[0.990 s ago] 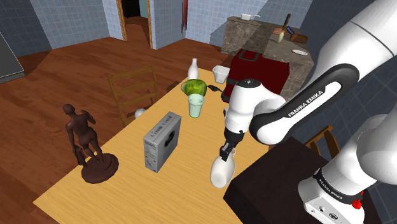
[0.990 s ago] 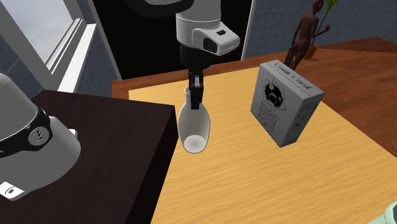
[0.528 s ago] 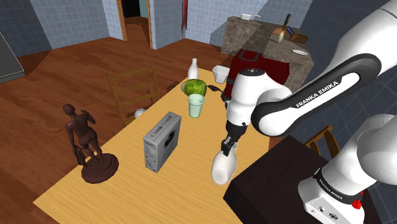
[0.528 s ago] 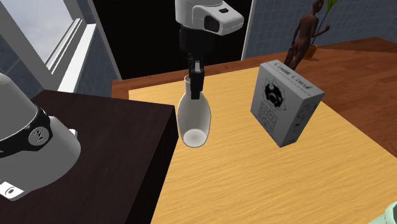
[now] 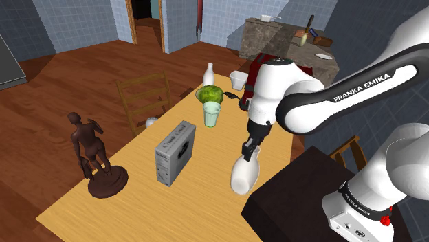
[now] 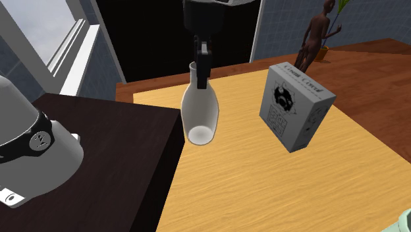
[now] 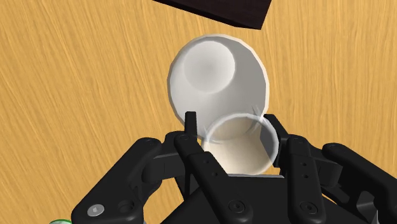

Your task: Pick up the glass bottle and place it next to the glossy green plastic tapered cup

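Roughly halfway, I would judge. The claw [image 5: 249, 147] is clamped on the neck of the pale, whitish glass bottle [image 5: 243, 172], its two black fingers pressed against either side just under the open mouth, as the wrist view shows [image 7: 232, 130]. The bottle [image 6: 199, 116] hangs below the claw [image 6: 201, 71] with its round base swung out of plumb. In the second exterior view that base faces the camera and seems clear of the wooden surface [image 6: 276, 191], right by the edge of the dark stand [image 6: 99, 151]. So the pick looks done: the bottle [image 7: 216, 76] is gripped and off the wood.

What is left is the carry and the set-down. In the shoulder view the pale green tapered cup [image 5: 212, 114] stands well apart from the bottle, at about 11 o'clock from it, with a rounder green thing [image 5: 208, 94] touching or just behind it at 12 o'clock. A second white bottle [image 5: 208, 73] stands further along the same line. The grey box [image 5: 175, 152] sits at 9 o'clock from the held bottle, and the brown figurine [image 5: 93, 155] is beyond that.

The stretch of surface [image 5: 227, 141] between bottle and cup looks free. The bottle will probably need righting before it is released beside the cup.
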### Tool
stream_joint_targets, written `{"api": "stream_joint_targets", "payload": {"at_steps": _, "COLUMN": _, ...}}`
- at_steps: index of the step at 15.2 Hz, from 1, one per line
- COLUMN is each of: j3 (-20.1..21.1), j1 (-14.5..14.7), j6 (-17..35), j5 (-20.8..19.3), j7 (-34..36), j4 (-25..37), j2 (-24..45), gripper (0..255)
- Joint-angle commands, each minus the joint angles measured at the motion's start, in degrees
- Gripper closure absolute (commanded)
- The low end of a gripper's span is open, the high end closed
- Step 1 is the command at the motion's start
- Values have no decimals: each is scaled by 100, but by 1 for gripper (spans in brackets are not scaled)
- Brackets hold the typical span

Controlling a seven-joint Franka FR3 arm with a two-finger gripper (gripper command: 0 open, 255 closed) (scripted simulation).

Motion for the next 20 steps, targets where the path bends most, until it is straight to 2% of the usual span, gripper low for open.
{"api": "stream_joint_targets", "payload": {"at_steps": 1, "j3": -23, "j1": 23, "j6": -197, "j5": 39, "j7": -21, "j4": 49, "j2": -150, "gripper": 255}}
{"api": "stream_joint_targets", "payload": {"at_steps": 20, "j3": -302, "j1": 87, "j6": -1965, "j5": 97, "j7": -128, "j4": 820, "j2": -1163, "gripper": 255}}
